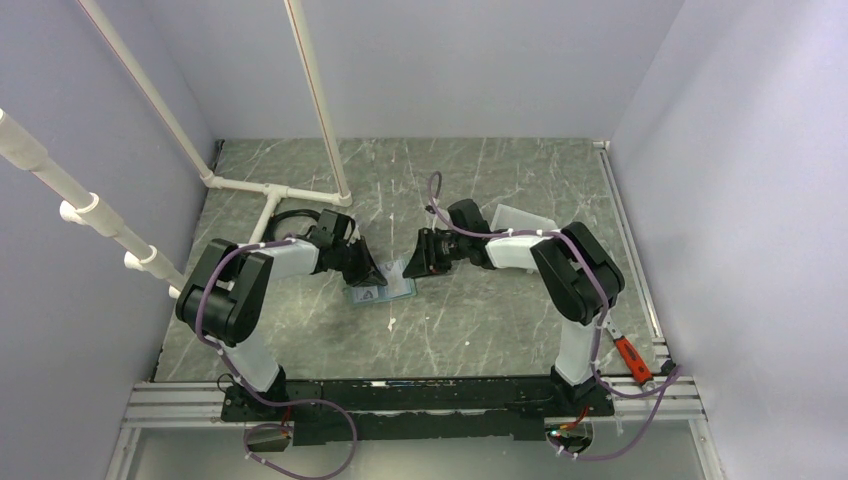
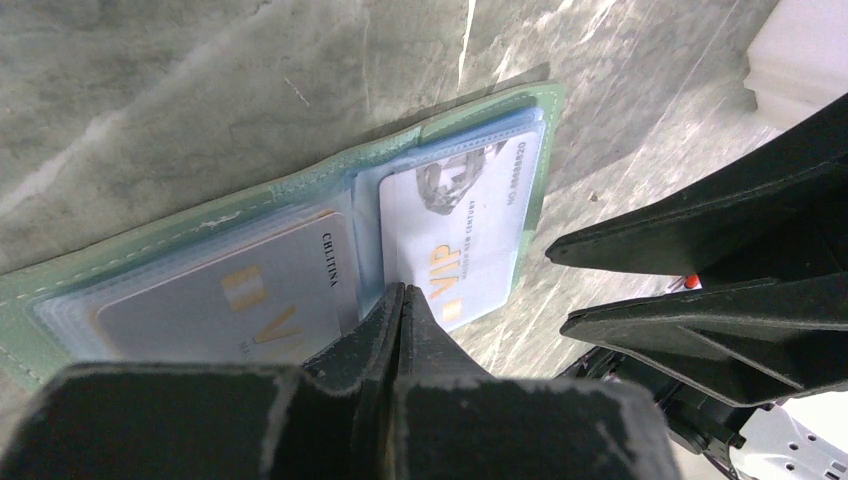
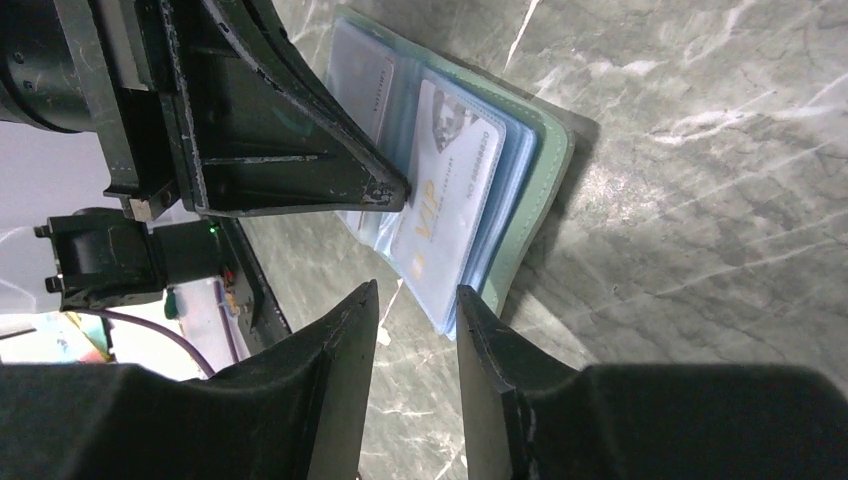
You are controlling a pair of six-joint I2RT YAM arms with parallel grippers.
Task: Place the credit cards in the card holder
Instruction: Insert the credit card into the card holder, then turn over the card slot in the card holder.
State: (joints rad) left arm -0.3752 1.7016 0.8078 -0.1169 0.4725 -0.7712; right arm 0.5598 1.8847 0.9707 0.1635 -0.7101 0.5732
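Shows the card holder (image 1: 380,290) spread open flat at mid-table, sage-green cover down and light-blue sleeves up. From the left wrist view, puts a pale VIP credit card (image 2: 465,230) in the half at 3 o'clock and a greyish card (image 2: 230,310) in the half at 8 o'clock, both apparently behind clear plastic. Reads as the closing step of insertion: seating the VIP card, with no telling from these views whether its outer end is fully home. Calls next, by that reading, for a light push along the card toward the fold, with the holder pinned against sliding on the smooth table (image 1: 480,320). Catches the left gripper (image 2: 400,290) with fingers pressed together, nothing discernible between them, tip down on the holder at the fold beside the VIP card's edge, arm reaching in from 9 o'clock in the top view. Catches the right gripper (image 3: 415,290) with fingers spread apart and empty, low and just off the holder's free edge, arm stretched in from 3 o'clock. Leaves a white bin (image 1: 520,222) beyond, at about 2 o'clock.
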